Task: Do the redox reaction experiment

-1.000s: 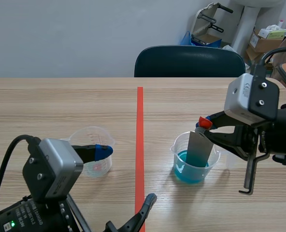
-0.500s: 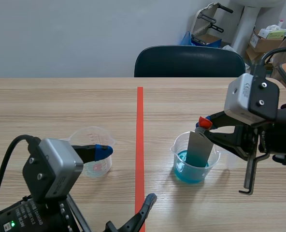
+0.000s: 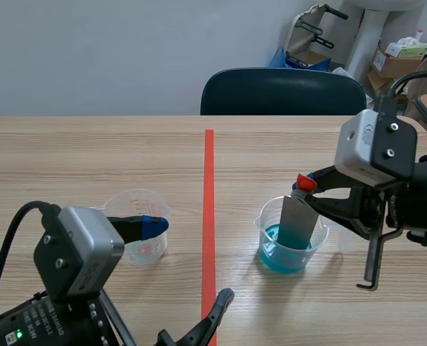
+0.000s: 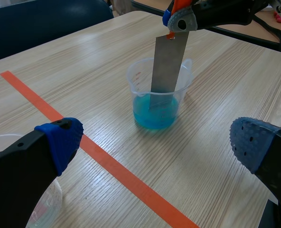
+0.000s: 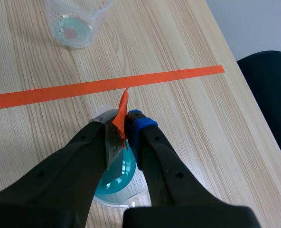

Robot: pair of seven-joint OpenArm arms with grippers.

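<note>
Over wooden table [image 3: 91, 155], right gripper [image 3: 304, 186] hides plate [image 3: 298, 223]'s top.

No legible text, red scale marks on the beaker [image 4: 141, 97] too small to read

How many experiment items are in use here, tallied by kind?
Beakers: 2 (blue-liquid beaker, clear beaker)
Strips: 1 (metal strip, held by the right gripper)
Total: 3
</note>
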